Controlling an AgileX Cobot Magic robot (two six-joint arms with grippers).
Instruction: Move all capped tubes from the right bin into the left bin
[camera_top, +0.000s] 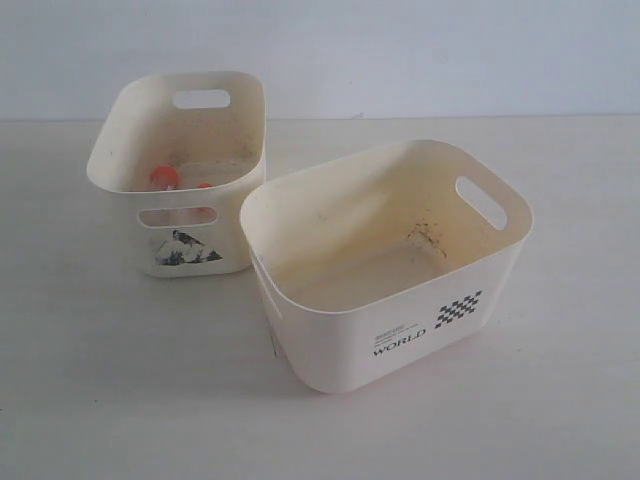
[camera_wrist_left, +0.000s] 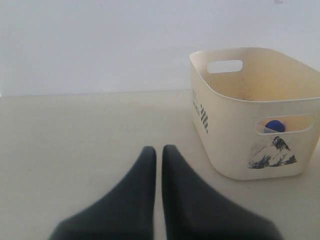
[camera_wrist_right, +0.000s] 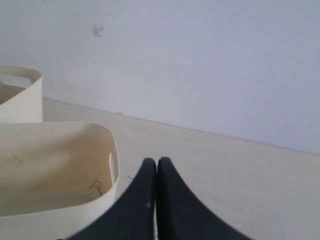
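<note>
A pale table (camera_top: 100, 400) carries two cream bins, with bare surface open in front of them and on both flanks. The right bin (camera_top: 330, 345), the wider one, is printed "WORLD" (camera_top: 398, 343) beside a black checker patch (camera_top: 459, 308). Its stained floor is in plain sight in the exterior view, while my right wrist camera cuts the bin off at the frame edge. The left bin (camera_top: 148, 245) is narrower, with a dark torn sticker (camera_top: 183, 248), and stands behind it on the left. Their near corners overlap in the exterior view, and I cannot tell whether they touch.

Neither of my tools appears in the exterior view. My left tool (camera_wrist_left: 159, 149) hangs over bare table, well apart from the left bin. Its fingers are pressed together but for a thin slit, pinching nothing, and their bases are cut off by the frame. My right tool (camera_wrist_right: 157, 161) is pressed fully together with nothing in it, high over the table and well apart from the right bin.

The capped tubes lie in the left bin. Two orange-red caps (camera_top: 164, 176) show over its near wall. The blue cap (camera_wrist_left: 275, 126) shows only through the oval slot, from my left wrist. The clear bodies are hard to make out.
</note>
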